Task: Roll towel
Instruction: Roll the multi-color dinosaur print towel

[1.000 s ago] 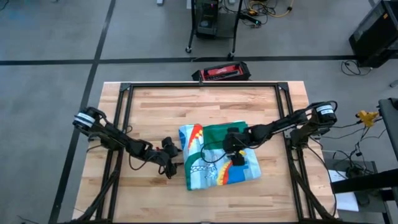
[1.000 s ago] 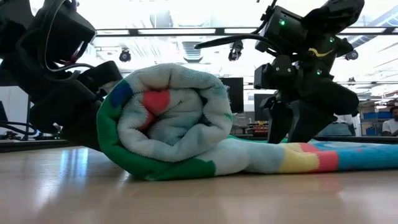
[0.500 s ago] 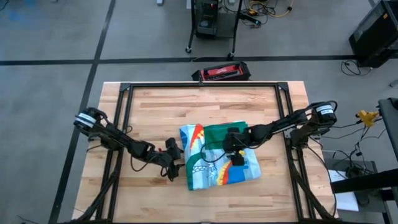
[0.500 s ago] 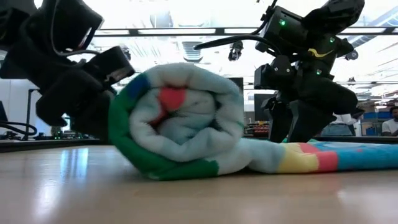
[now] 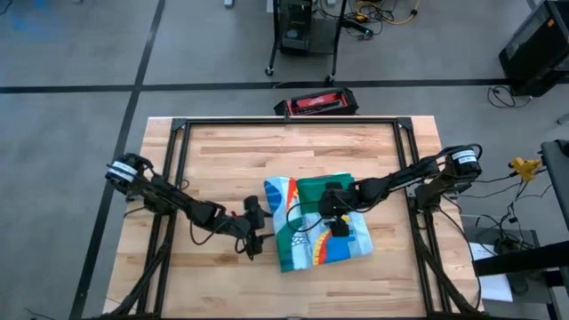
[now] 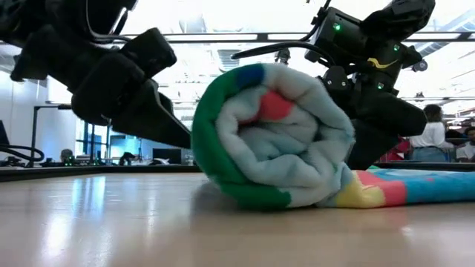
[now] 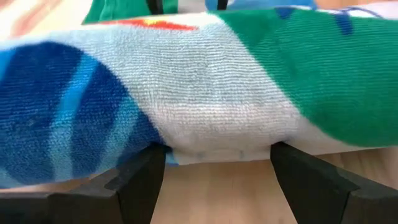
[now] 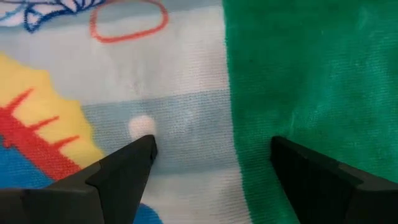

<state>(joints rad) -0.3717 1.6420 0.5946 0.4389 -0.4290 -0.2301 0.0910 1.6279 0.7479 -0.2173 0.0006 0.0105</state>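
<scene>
One towel [image 5: 318, 233], two arms, one table [image 5: 293, 151]

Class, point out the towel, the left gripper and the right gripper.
towel [image 6: 278, 141], low view, end of the rolled part.
left gripper [image 5: 259, 233], high view, between its fingertips.
right gripper [image 5: 331, 222], high view, between its fingertips over the flat part.

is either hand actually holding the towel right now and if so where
Neither. The left hand, open, pushes against the rolled end of the towel; the right hand, open, presses on its flat part.

Towel [image 7: 205, 93] edges beyond left wrist view
</scene>
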